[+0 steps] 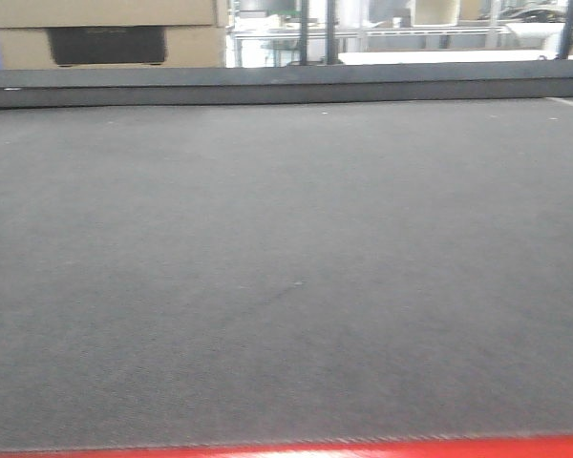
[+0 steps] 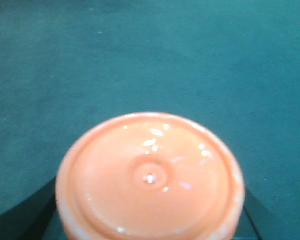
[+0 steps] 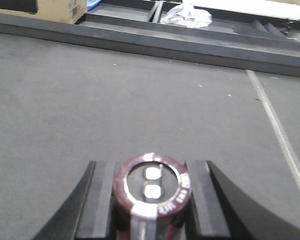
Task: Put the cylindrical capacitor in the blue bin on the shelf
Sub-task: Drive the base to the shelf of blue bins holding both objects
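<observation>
Orange cap is sitting between the left fingers; they are gripping it. The right fingers are clamping the capacitor upright over the worktop. Risk: the smooth sleeve may be slipping during transit, and the shelf is lying out of view, so alignment is going unchecked.

Dark brown capacitor, pale-striped, dark top with two terminals facing the camera, clamped between the right end effector's black pads.
</observation>
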You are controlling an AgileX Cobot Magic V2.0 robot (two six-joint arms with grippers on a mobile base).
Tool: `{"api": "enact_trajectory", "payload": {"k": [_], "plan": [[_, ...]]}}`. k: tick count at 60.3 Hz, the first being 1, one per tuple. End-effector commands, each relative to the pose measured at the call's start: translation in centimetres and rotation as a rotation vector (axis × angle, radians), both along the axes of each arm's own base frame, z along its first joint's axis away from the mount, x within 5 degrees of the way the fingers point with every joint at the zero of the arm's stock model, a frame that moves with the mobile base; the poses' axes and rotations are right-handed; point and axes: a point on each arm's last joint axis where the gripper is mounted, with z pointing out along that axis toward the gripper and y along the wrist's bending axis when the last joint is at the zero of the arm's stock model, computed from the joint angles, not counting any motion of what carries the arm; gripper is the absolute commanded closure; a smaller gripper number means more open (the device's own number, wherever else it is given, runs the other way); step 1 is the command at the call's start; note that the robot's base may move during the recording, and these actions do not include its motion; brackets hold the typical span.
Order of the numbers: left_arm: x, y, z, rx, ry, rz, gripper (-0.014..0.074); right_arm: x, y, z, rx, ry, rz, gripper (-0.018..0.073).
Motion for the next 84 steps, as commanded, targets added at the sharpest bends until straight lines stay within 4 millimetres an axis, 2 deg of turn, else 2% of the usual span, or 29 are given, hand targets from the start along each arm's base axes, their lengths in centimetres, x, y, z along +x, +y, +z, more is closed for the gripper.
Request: {"api": "enact_trajectory", "payload": {"k": [1, 84], "plan": [[-0.06, -0.1, 0.22, -0.008, -0.021, -0.007, 0.0707, -0.1, -0.1, 0.28, -0.007, -0.03, -0.007, 0.0693], [-0.06, -0.1, 0.22, -0.008, -0.021, -0.007, 0.0707, -0.1, -0.1, 0.28, -0.007, -0.03, -0.007, 0.0693]]}}
